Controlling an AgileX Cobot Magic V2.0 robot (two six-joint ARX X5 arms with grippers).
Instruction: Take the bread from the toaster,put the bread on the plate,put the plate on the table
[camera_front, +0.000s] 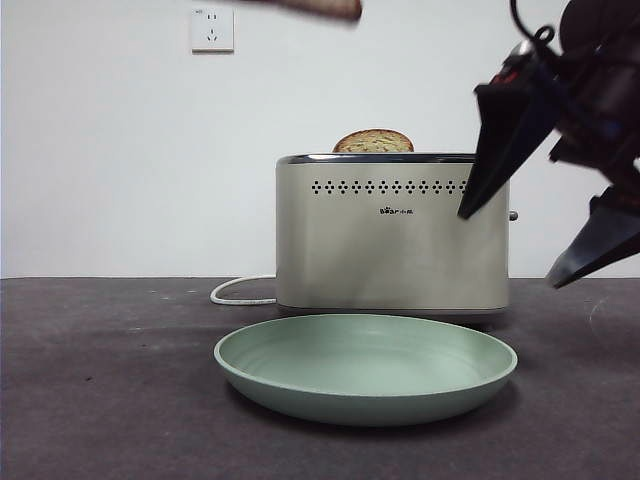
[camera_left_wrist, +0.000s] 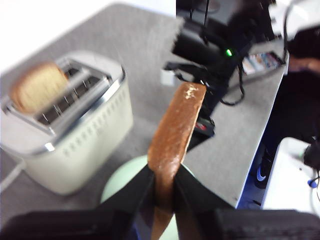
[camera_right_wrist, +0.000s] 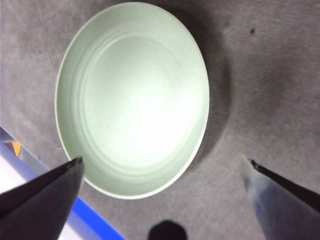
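**Slice aloft, plate waiting**

Left gripper (camera_left_wrist: 164, 187) clamps bread (camera_left_wrist: 175, 132) edge-on, top of the front frame, above toaster (camera_front: 392, 240). Right gripper (camera_right_wrist: 162, 172), jaws apart, hovers over plate (camera_front: 366, 370). Risk: thin pinch slips; slice misses.

The plate (camera_front: 365, 368) sits on the table (camera_front: 100, 400) at six o'clock of the toaster (camera_front: 392, 232); one bread slice (camera_front: 373, 141) stands in its slot.
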